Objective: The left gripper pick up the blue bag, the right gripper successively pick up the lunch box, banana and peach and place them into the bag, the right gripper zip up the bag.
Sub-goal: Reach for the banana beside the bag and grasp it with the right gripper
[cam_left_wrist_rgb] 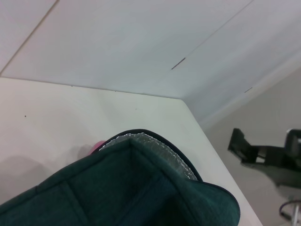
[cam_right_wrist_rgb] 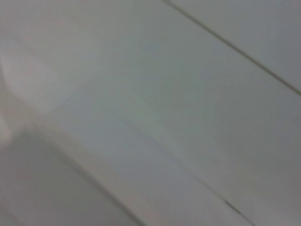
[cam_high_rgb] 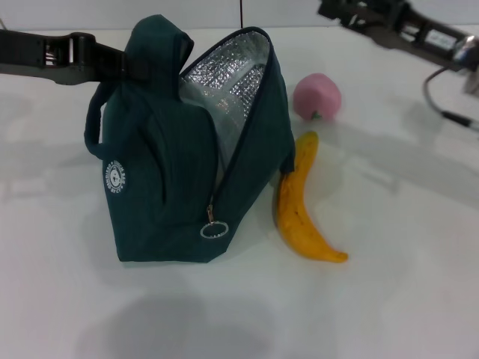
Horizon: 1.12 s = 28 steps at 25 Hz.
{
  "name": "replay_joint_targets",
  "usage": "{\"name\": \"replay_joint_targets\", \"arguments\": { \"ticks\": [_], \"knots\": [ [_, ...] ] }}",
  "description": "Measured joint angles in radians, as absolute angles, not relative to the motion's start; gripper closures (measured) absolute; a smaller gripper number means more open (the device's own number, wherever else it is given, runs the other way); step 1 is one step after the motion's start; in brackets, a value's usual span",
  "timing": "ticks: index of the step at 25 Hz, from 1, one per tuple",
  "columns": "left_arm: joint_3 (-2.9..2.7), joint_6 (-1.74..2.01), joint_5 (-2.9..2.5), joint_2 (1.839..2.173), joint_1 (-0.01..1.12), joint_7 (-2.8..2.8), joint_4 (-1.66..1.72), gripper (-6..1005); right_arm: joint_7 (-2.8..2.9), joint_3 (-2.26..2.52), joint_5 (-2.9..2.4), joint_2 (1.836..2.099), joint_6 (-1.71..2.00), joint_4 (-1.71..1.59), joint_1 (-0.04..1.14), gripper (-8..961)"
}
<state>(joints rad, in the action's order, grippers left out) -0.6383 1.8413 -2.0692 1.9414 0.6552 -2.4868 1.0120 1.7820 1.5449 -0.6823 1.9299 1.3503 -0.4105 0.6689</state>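
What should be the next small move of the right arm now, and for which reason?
Probably the right gripper, raised at the far right, should come down toward the banana. The lunch box is nowhere on the table, so it may already be in the blue bag, which the left gripper holds open. The banana and the peach lie beside it, the banana nearest.

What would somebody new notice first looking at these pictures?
The blue bag dominates, standing at the middle of the white table with its mouth open and its silver lining showing, while the left gripper holds it at the top from the left side. Just right of the bag lies the banana, and beyond it sits the peach. The right gripper is raised at the far right, away from everything.
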Motion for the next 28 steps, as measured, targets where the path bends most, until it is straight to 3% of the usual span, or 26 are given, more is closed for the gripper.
{"name": "replay_joint_targets", "arguments": {
  "ticks": [5,7,9,12,19,28],
  "knots": [
    [-0.638,1.844,-2.069,1.939,0.654,-2.483,1.009,964,1.822,1.494,-0.982,1.803,1.353,-0.616,0.679,156],
    [-0.640,1.845,-2.069,1.939,0.654,-2.483,1.008,964,1.888,1.444,-1.172,1.770,1.363,-0.722,0.692,149],
    [-0.641,1.845,-2.069,1.939,0.653,-2.482,1.009,964,1.944,1.380,-1.377,1.755,1.401,-0.820,0.714,142],
    [-0.640,1.845,-2.069,1.939,0.653,-2.482,1.009,964,1.999,1.252,-1.725,1.764,1.519,-0.947,0.774,131],
    [-0.638,1.844,-2.069,1.943,0.651,-2.483,1.008,964,2.389,1.144,-2.241,1.822,1.716,-1.058,0.981,126],
    [-0.644,1.840,-2.069,1.947,0.674,-2.484,1.006,964,2.614,1.135,-2.317,1.890,1.852,-0.893,1.146,131]
  ]
}}
